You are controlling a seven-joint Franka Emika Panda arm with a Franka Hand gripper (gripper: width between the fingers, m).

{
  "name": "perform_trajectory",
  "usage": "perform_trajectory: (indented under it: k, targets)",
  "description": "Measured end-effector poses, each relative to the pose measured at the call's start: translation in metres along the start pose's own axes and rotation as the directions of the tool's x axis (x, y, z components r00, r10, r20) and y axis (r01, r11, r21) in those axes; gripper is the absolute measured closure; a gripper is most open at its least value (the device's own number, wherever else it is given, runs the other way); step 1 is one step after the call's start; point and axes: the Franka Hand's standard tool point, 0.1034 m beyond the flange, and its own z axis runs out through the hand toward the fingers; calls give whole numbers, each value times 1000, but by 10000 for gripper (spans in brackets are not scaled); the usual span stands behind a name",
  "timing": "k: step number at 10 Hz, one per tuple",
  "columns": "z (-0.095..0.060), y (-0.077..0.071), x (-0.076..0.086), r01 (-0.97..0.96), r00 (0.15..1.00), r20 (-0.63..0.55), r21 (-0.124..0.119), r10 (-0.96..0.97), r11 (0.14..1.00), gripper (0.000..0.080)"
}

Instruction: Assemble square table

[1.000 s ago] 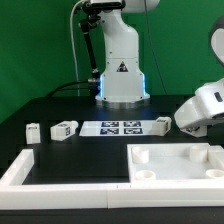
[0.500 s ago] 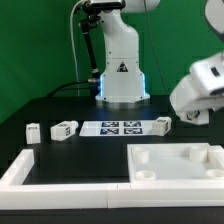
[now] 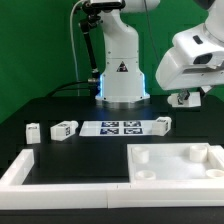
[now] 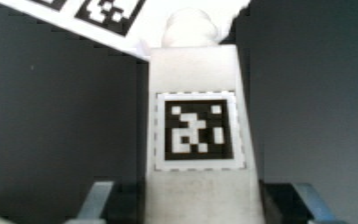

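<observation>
Lifted way up off the black bench (image 3: 50,108) since a second ago, my tool (image 3: 190,98) is clenched on a short white plastic tagged leg (image 4: 197,90).

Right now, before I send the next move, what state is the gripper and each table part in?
gripper: shut on a leg, above the table.
held leg: clamped, off the table.
first loose leg: lying on the table, exterior view's far left.
second loose leg: lying beside it, apart.
third loose leg: lying at the marker board's end.
square top: flat, rim up, visible sockets empty.
marker board: flat.
</observation>
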Motion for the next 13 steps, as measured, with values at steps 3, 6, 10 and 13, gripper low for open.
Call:
perform_trajectory:
  k: [3,6,10,13]
  targets:
    - [-61,43,23,14,968,-249,28,-7,1000,509]
    - [-62,50,23,22,900,-435,-11,-25,1000,509]
    - [-91,73,38,18,768,-640,17,-3,1000,509]
    - [-121,104,60,-17,654,-751,100,87,995,509]
